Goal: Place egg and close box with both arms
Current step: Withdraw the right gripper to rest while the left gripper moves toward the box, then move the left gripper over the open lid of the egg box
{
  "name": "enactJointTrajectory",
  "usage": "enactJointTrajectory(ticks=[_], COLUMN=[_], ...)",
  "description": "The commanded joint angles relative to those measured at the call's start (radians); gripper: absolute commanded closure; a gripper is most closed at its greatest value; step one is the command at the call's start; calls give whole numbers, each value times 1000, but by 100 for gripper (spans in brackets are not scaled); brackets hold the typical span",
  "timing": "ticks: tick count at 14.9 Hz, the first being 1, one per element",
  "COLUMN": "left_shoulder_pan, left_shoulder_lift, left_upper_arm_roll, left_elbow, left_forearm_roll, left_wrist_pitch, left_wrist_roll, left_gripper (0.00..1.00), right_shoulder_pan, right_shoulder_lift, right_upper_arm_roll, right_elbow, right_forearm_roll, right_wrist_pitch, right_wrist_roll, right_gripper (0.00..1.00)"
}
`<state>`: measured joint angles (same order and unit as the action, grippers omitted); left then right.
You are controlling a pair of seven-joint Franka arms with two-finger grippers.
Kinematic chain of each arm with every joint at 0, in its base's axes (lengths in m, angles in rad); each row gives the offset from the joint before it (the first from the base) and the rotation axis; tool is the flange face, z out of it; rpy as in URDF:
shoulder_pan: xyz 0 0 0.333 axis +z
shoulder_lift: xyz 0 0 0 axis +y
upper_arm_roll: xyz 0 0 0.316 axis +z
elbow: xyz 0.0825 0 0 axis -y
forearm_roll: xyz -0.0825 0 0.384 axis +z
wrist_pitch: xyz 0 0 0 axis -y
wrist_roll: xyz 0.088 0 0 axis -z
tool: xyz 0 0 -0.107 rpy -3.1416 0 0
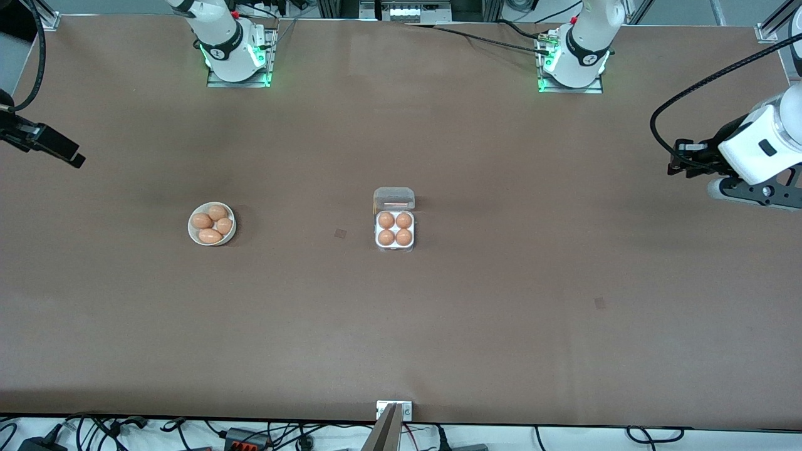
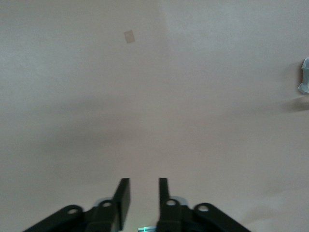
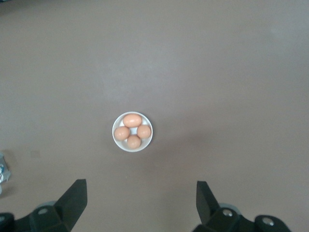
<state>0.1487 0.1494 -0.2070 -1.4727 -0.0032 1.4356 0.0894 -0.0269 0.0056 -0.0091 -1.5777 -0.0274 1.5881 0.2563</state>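
A robotics lab. Two arm bases [image 1: 237,53] with green status lights are bolted on plates to a wide brown table [image 1: 501,313], fed by loose black cables [image 1: 476,39]. Aluminium framing [image 1: 401,9] lines the edge by the bases, and power bricks and wiring [image 1: 238,437] lie along the edge nearest the front camera. A camera mount [image 1: 393,413] is clamped at that edge.

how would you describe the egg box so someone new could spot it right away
Start from the wide brown table and look near its middle. The box is a small square clear-plastic carton whose lid stands open, with four orange-brown eggs filling its cells. The round white bowl toward the right arm's end also holds four eggs, but it has no lid, cells or red mark.
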Motion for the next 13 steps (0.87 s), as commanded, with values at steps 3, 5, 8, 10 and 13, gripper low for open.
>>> enactJointTrajectory(ticks=[3, 5, 8, 10, 13], left_shoulder_pan=[-76, -83, -90, -103, -152], left_shoulder_lift=[2, 4, 16, 24, 64], left_upper_arm_roll=[-49, -106, -199, -267, -354], left_elbow=[23, 11, -47, -89, -150], left_forearm_roll=[-12, -17, -73, -77, -69], left_wrist_pitch=[-102, -104, -28, 58, 178], left_wrist_roll=[-13, -97, -241, -354, -521], left_gripper=[99, 99, 99, 99, 99], right_shoulder_pan=[-33, -37, -27, -1, 31], right_shoulder_lift=[23, 24, 23, 22, 19], right_upper_arm_roll=[14, 14, 23, 29, 31], right_elbow=[16, 19, 27, 25, 24], right_forearm_roll=[38, 38, 26, 8, 6], right_wrist_pitch=[-34, -37, -34, -36, -36], right_wrist_roll=[-29, -31, -29, -28, -29], right_gripper=[0, 0, 0, 0, 0])
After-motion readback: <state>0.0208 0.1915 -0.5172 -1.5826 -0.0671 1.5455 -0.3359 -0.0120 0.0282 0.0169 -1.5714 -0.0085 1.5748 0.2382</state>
